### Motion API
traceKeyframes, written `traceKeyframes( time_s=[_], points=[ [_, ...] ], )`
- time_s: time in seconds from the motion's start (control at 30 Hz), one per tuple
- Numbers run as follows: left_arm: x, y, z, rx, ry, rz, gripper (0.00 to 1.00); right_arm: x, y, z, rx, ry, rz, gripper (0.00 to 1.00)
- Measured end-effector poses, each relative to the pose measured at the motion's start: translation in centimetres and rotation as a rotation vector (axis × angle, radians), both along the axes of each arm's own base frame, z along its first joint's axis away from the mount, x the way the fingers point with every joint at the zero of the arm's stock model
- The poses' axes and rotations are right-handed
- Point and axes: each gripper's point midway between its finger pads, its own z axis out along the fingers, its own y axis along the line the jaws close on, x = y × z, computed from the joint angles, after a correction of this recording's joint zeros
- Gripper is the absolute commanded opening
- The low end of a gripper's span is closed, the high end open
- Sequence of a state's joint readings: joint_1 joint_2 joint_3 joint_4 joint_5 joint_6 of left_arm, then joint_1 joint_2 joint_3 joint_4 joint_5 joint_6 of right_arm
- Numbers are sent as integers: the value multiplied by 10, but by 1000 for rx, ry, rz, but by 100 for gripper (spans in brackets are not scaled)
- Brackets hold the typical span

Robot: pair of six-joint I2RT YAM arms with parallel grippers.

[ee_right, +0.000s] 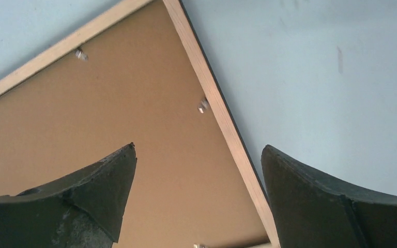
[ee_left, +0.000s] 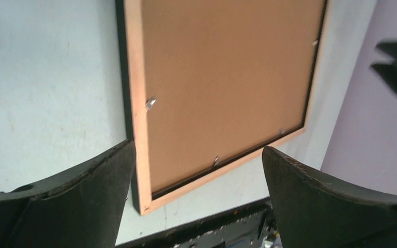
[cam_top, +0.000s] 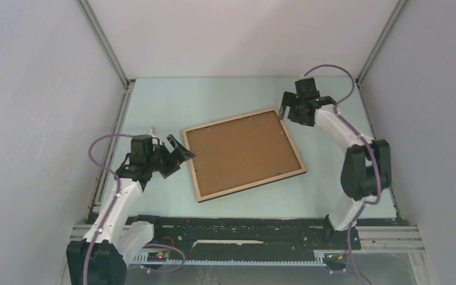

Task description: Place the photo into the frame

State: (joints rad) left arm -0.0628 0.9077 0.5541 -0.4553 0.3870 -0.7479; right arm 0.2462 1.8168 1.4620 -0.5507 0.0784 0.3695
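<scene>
The frame (cam_top: 193, 162) lies face down in the middle of the table, its light wood rim up. A plain brown backing board (cam_top: 240, 151) fills it, held by small metal tabs (ee_left: 150, 103). The photo is not visible. My left gripper (cam_top: 178, 155) is open and empty just left of the frame's left edge; in the left wrist view its jaws straddle the frame's near corner (ee_left: 143, 202). My right gripper (cam_top: 285, 112) is open and empty over the frame's far right corner; in the right wrist view the rim (ee_right: 222, 119) runs between its jaws.
The pale blue table (cam_top: 172, 101) is walled by white panels left, back and right. A black rail (cam_top: 243, 231) with the arm bases runs along the near edge. The right arm's elbow (cam_top: 365, 169) stands right of the frame.
</scene>
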Motion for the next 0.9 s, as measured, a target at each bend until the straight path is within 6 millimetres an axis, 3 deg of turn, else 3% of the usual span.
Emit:
traceKeyframes(
  time_s=[0.1,0.2,0.37,0.47,0.57,0.7,0.8,0.9],
  points=[
    [22,5,33,29,-89,16,100,-36,-13,21,18,-15,-27,97],
    [47,4,52,41,-129,3,100,-81,-13,20,102,-10,-28,100],
    [113,-1,64,98,-162,-27,100,-173,-10,-35,245,134,-85,100],
    [156,-5,58,133,-166,-33,100,-210,-11,-58,301,201,-156,100],
    [199,-6,40,165,-157,-33,100,-221,-12,-61,349,188,-213,100],
    [244,-14,2,189,-108,-75,100,-222,-10,-60,400,152,-250,100],
    [263,-25,-24,199,-69,-131,100,-220,-7,-64,421,151,-261,99],
    [268,-36,-42,199,-30,-191,100,-214,-3,-70,449,152,-270,99]
  ],
)
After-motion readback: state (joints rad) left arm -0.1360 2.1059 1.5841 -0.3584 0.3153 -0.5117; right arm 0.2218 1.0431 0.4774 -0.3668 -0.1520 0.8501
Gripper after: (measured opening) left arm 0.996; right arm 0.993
